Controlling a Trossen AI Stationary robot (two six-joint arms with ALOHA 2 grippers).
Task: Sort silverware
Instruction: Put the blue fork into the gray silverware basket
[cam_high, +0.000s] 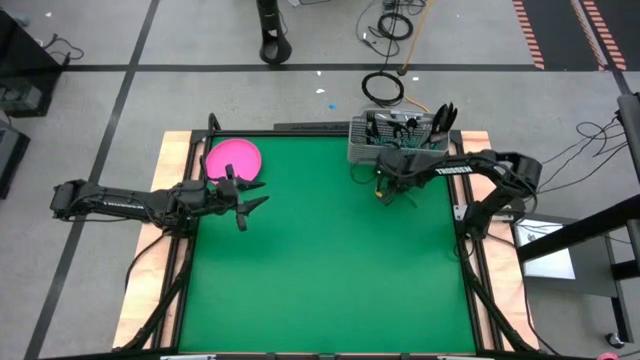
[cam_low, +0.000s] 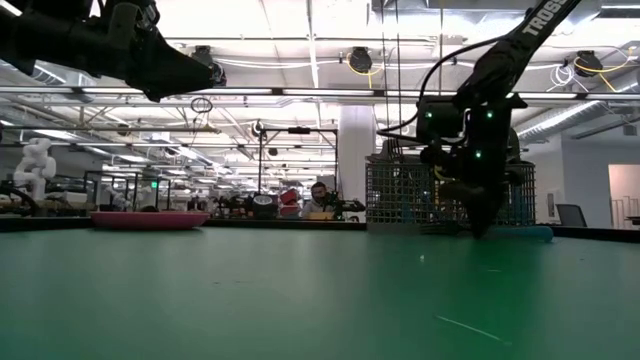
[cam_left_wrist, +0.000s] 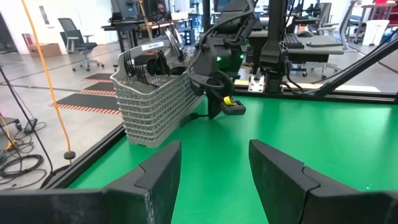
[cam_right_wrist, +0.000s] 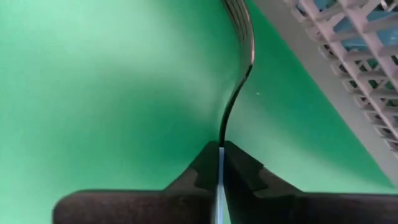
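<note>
My right gripper (cam_high: 383, 192) is low over the green table, just in front of the silver mesh caddy (cam_high: 395, 138). It is shut on a fork (cam_right_wrist: 235, 93) with dark metal tines and a light-blue handle. In the low view my right gripper (cam_low: 480, 222) points down and reaches table level. Several dark pieces of silverware (cam_left_wrist: 148, 62) stand upright in the caddy. My left gripper (cam_high: 248, 206) is open and empty, in the air beside the round pink plate (cam_high: 233, 158). Its two fingers also show in its wrist view (cam_left_wrist: 214, 168). My right gripper pinches the fork between its two fingers where the thin dark neck meets the light-blue handle (cam_right_wrist: 220, 163). The fingers point down from above and lie along the fork. The neck and tines (cam_right_wrist: 240, 15) reach out past the fingertips, close over the table. Whether they touch it does not show.
The caddy (cam_low: 445, 195) stands at the table's far edge, right behind my right gripper. A light-blue thing (cam_low: 535, 233) lies low at its foot. The pink plate (cam_low: 150, 218) lies at the far left. Bare green table (cam_high: 330, 270) stretches toward the near edge.
</note>
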